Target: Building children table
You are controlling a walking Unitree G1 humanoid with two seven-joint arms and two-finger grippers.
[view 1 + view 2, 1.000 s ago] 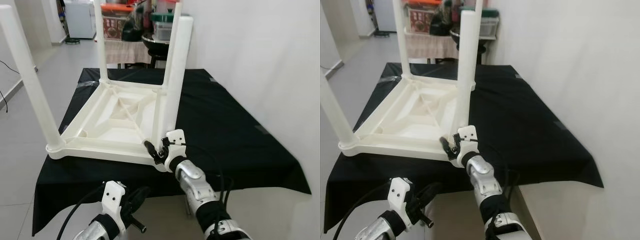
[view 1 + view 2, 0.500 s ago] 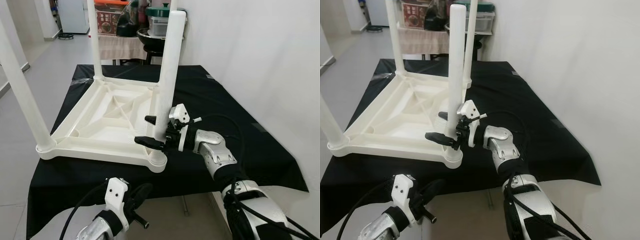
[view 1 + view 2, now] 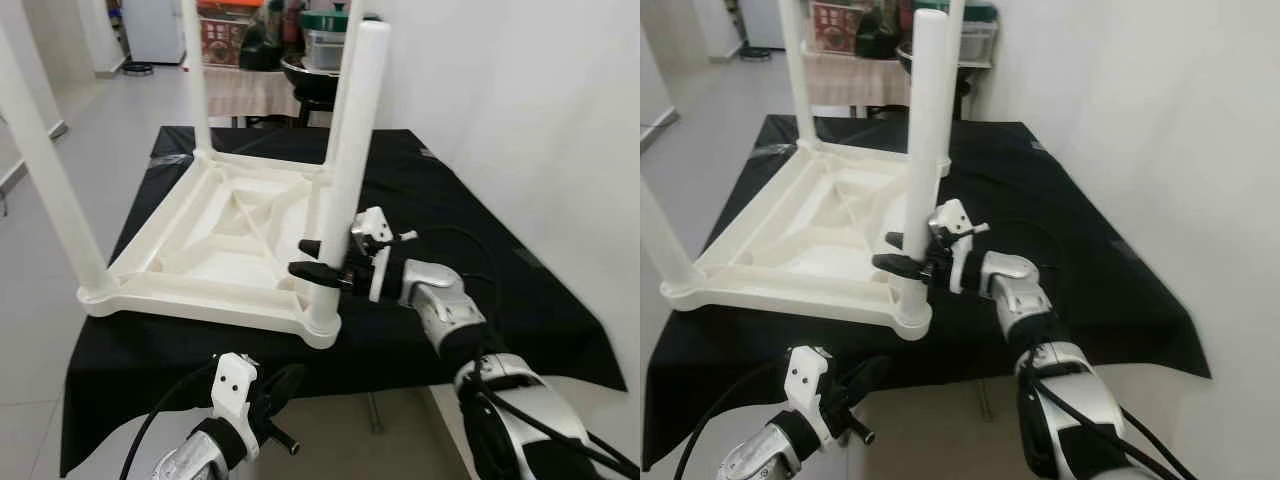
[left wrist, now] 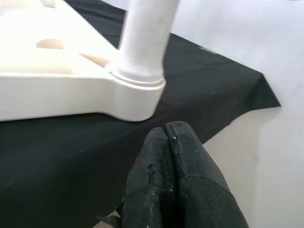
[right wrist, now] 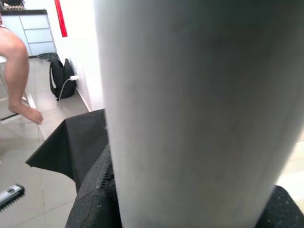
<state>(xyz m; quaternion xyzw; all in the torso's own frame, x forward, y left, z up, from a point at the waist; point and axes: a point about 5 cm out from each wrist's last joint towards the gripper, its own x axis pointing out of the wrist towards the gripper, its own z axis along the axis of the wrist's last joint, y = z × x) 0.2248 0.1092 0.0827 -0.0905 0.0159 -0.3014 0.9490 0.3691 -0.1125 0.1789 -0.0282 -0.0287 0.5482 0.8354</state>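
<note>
**Right gripper clasps the near leg of the upturned table**

Nearest the robot, at about 7 o'clock, the left gripper (image 3: 283,385) is held in front of the table edge, its two black fingers (image 4: 173,166) pressed together on nothing; their surface looks soft and matt.

Just beyond, at 6 o'clock, the children table (image 3: 225,235) lies upside down on a black cloth (image 3: 470,220) that drapes loosely over a larger table. The children table is smooth, cream-white moulded plastic: a square top with rounded corners, ribbed underneath with diagonal braces, and round tubular legs standing straight up from socket collars at the corners.

At the near corner, the right gripper (image 3: 318,258) reaches in from 3 o'clock, and its fingers are clenched around the near leg (image 3: 345,160) low down, one on either side of the tube.

Farther off, at 12 o'clock, a second table holds a red box (image 3: 228,22), a dark wok (image 3: 312,72) and a lidded clear container (image 3: 328,42); their contents cannot be made out.
</note>
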